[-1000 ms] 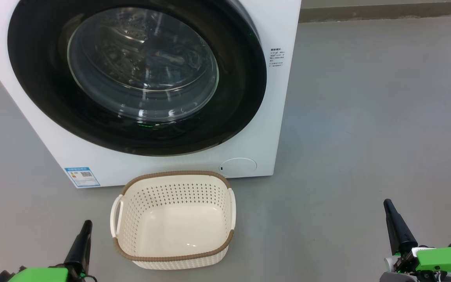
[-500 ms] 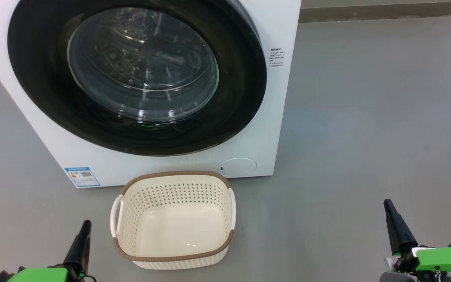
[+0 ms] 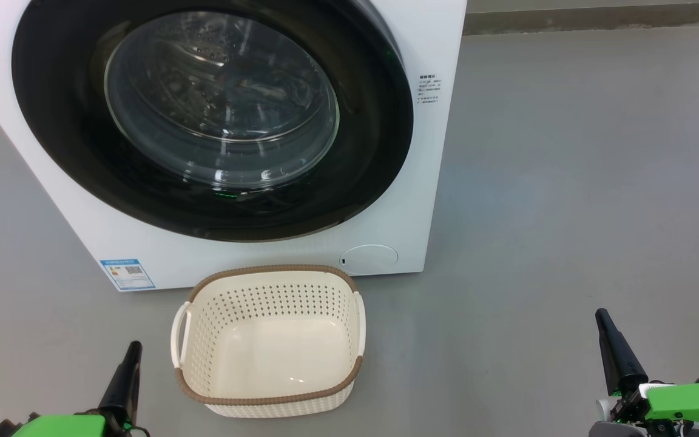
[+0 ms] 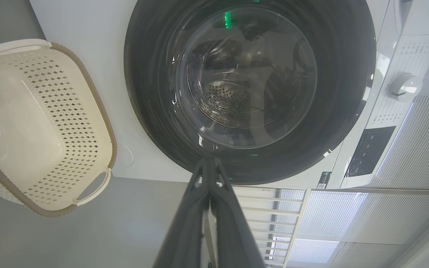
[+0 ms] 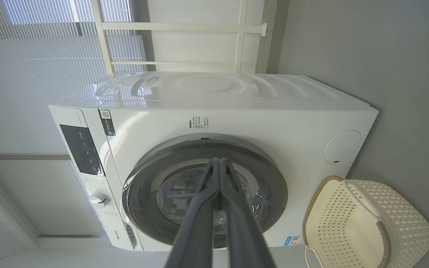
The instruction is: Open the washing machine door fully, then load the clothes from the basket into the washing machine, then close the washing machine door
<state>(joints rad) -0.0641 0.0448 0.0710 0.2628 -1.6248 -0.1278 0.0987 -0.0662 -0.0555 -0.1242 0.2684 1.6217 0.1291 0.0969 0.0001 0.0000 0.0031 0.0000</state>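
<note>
Evidently at rest: the two fingers of the left gripper [image 4: 209, 165] press together along their length and hold nothing. The right gripper [image 5: 220, 163] is likewise pinched shut and empty. Both are held level, well above the grey floor [image 3: 568, 182], well apart from everything, one on either side of the basket [image 3: 270, 269]. The basket stands upright just before the washer [image 3: 428, 200], with nothing in it. The door [image 3: 222, 103] lies flush against the washer front, closed.

Change: none. Grippers, basket and door sit as they did a second ago. Judged from an emptied basket, a shut door and idle arms, the task appears finished, or all but.

Hard to read: glare and reflections across the door mask the drum [image 4: 223, 100], so whether the clothes lie inside cannot be told. Only perforated steel and dim shapes come through. The head view cuts off the door's top rim, and the arms behind the green wrists [image 3: 689, 397]. No door handle can be made out.
</note>
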